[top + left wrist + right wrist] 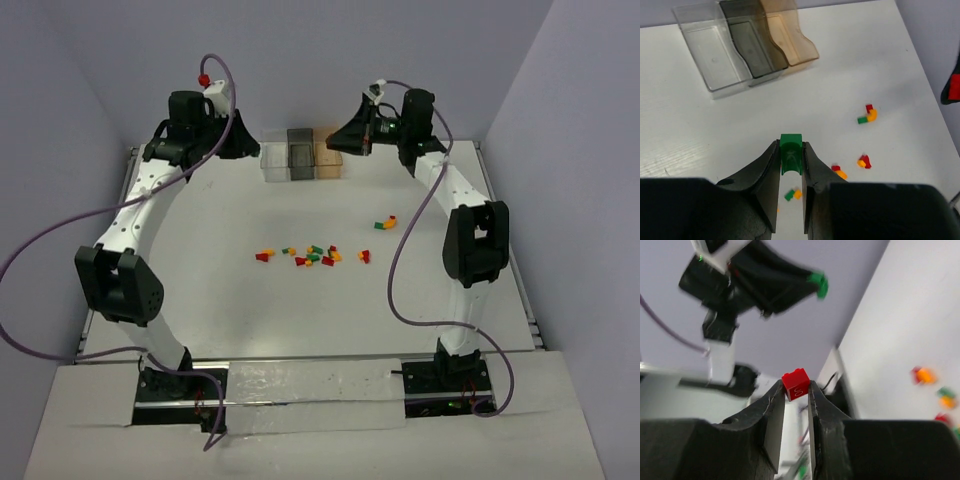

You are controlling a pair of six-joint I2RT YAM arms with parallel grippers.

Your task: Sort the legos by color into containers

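- The loose bricks are lying in a ragged row across the middle of the bench. Red, green and orange-yellow are mixed, and several are touching.
- A clump of three bricks is lying apart from that row, further back and to the right. Its red, orange-yellow and green pieces are sitting together in a short curve.
- The left gripper is clamping a green brick between its fingertips. The brick is sticking out past the tips and is being carried clear of the bench. In the top view this gripper is hanging at the far left, just beside the clear box.
- The right gripper is pinching a red brick at its fingertips, also off the bench. Its wrist view is blurring and is looking across at the wall and the other arm. In the top view it is hanging over the orange box and covering part of it.
- The boxes are standing at the far edge in a tight row, side by side. The clear box is sitting on the left, the grey box in the middle and the orange box on the right.
- No brick is lying inside the boxes.
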